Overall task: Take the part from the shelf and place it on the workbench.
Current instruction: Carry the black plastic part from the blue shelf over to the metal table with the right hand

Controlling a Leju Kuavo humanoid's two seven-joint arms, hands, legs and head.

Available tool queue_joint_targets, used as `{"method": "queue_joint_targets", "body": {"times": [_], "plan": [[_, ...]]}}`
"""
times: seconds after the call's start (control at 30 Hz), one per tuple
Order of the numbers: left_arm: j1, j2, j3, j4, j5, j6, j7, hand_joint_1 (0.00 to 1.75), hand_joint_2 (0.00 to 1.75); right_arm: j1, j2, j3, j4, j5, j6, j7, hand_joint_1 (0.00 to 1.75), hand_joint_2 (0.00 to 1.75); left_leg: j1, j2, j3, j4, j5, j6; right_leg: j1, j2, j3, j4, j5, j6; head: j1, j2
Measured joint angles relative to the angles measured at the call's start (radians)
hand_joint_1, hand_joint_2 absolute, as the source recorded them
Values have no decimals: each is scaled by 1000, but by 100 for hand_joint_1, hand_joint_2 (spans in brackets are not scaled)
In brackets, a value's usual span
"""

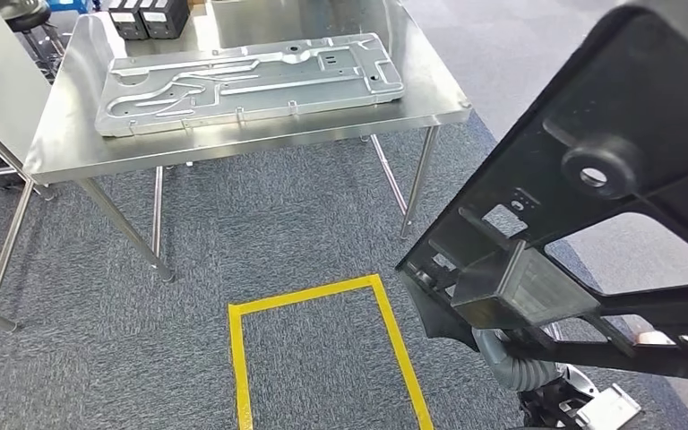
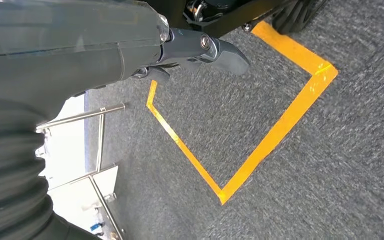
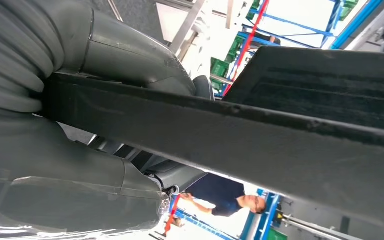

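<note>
The large black plastic frame part [image 1: 582, 206] runs off the right and top edges of the head view, so its full outline cannot be told. It covers most of the right robot hand [image 1: 452, 327]; a dark patch beneath its lower edge and a bit of grey ribbed cover show. In the right wrist view the part's black bar [image 3: 240, 135] crosses the hand [image 3: 105, 130] and hides its fingertips. The left robot hand [image 2: 195, 50] is sharp close to the lens. The stainless steel tabletop [image 1: 72, 134] is cut off at the top edge, as are two black boxes [image 1: 148, 16] at its far side. The yellow tape rectangle [image 1: 322, 296] on the carpet leaves the bottom edge.
</note>
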Motion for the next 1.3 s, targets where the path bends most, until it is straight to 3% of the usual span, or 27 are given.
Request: {"method": "queue_joint_targets", "body": {"times": [0.07, 0.2, 0.27, 0.33, 0.37, 0.4, 0.43, 0.5, 0.53, 0.6, 0.7, 0.77, 0.83, 0.87, 0.9, 0.93, 1.0, 1.03, 1.1, 1.2, 1.27, 1.3], "plan": [[-1, 0, 0, 0, 0, 1, 0, 0, 175, -6, 0, 0, 2, 0, 0, 0, 169, 175, -3, 0, 2, 1, -6, -10, 5, 0, 32, -69, 17, -12, 0, 0], [-1, 0, 0, 0, 0, 1, -2, 0, 175, -7, 0, 1, 3, 0, -1, 1, 169, 175, -3, 0, 0, 18, -25, -32, 3, 2, 38, -80, 12, -39, 0, 0], [-1, 0, 0, 0, 0, 0, -2, 0, 175, -8, 0, 1, 3, 0, -2, 1, 169, 175, 0, 0, -43, 110, -74, -38, 1, -1, 45, -84, 10, -49, 0, 0], [0, 0, 0, 0, 0, 0, -3, 0, 175, -8, 1, 2, 4, 0, -2, 1, 169, 175, 3, 0, -114, 243, -126, -42, 4, -1, 49, -84, 5, -55, 0, 0], [1, 0, 0, 0, 0, 0, -3, 0, 175, -8, 1, 2, 4, 0, -2, 1, 169, 175, 4, 0, -138, 280, -130, -43, 6, 0, 51, -84, 3, -56, 0, 0], [1, 0, 0, 0, 0, 0, -3, 0, 175, -8, 1, 2, 4, 1, -2, 1, 169, 175, 4, 0, -145, 281, -113, -43, 7, 1, 55, -83, 0, -56, 0, 0], [1, 1, 0, 0, 0, 0, -4, 0, 175, -7, 1, 2, 4, 1, -2, 1, 169, 175, 5, 0, -133, 244, -79, -41, 7, 2, 60, -83, -4, -55, 0, 0], [1, 1, 0, 0, 0, -2, -4, 0, 175, -7, 1, 2, 3, 1, -2, 1, 169, 175, 3, 0, -81, 117, -4, -34, 9, 4, 71, -80, -13, -49, 0, 0], [0, 1, 0, 0, 0, -3, -4, 0, 175, -8, 1, 2, 3, 1, -2, 1, 169, 175, 2, -1, -59, 64, 16, -30, 10, 5, 73, -79, -17, -45, 0, 0], [0, 1, 0, 0, 0, -4, -6, 0, 175, -8, 1, 2, 3, 1, -2, 1, 169, 175, -2, -2, -42, 21, 21, -22, 12, 5, 74, -78, -22, -35, 0, 0], [0, 0, 0, 0, 0, -5, -6, 0, 175, -8, 1, 1, 2, 1, -2, 1, 169, 175, -1, -3, -33, 7, 23, -5, 8, 4, 75, -69, -31, -17, 0, 0], [-1, 0, 0, 0, 0, -6, -6, 0, 175, -8, 2, -1, 1, -1, -2, 0, 169, 175, 3, -2, -23, -3, 24, 5, 5, 4, 37, 10, -70, -6, 0, 0], [-1, 0, 0, 0, 0, -6, -5, 0, 175, -6, 2, -3, 2, -4, -2, -1, 169, 175, 3, -2, -18, -3, 19, 10, 3, 4, -42, 144, -119, 2, 0, 0], [-1, 0, 0, 0, 0, -6, -5, 0, 175, -5, 2, -4, 3, -5, -1, -1, 169, 175, 3, -2, -16, -3, 15, 10, 1, 3, -74, 190, -125, 6, 0, 0], [0, 0, 0, 0, 0, -6, -5, 0, 175, -4, 2, -4, 3, -6, -1, -2, 169, 175, 3, -2, -12, -3, 12, 10, -1, 3, -90, 202, -113, 8, 0, 0], [0, 0, 0, 0, 0, -6, -5, 0, 175, -4, 2, -4, 4, -6, -1, -2, 169, 175, 3, -3, -6, -2, 7, 8, -3, 3, -84, 173, -81, 9, 0, 0], [1, -1, 0, 0, 0, -5, -5, 0, 175, -4, 2, -4, 4, -7, -1, -3, 169, 175, 4, -4, 7, -1, -4, 1, -5, 0, -32, 44, -1, 7, 0, 0], [0, -1, 0, 0, 0, -5, -5, 0, 175, -4, 2, -4, 3, -8, -1, -3, 169, 175, 2, -4, 10, 1, -11, -4, -4, -1, -7, -15, 23, 3, 0, 0], [0, -1, 0, 0, 0, -6, -5, 0, 175, -2, 2, -5, 3, -8, -1, -4, 169, 175, -1, -5, 12, 0, -20, -15, 1, -1, 13, -64, 28, -10, 0, 0], [-1, -1, 0, 0, 0, -7, -5, 0, 175, 2, 2, -5, 2, -8, -1, -5, 169, 175, 0, -3, 20, 4, -33, -32, 1, 3, 21, -73, 22, -31, 0, 0], [-3, 0, 0, 0, 0, -8, -4, 0, 175, 3, 2, -5, 1, -8, -1, -7, 169, 175, 2, -2, -7, 76, -71, -39, -3, 1, 34, -80, 17, -44, 0, 0], [-2, 0, 0, 0, 0, -8, -4, 0, 175, 3, 2, -5, 1, -8, -1, -9, 169, 175, 3, -2, -40, 142, -99, -41, -1, 0, 40, -81, 12, -49, 0, 0]]}}
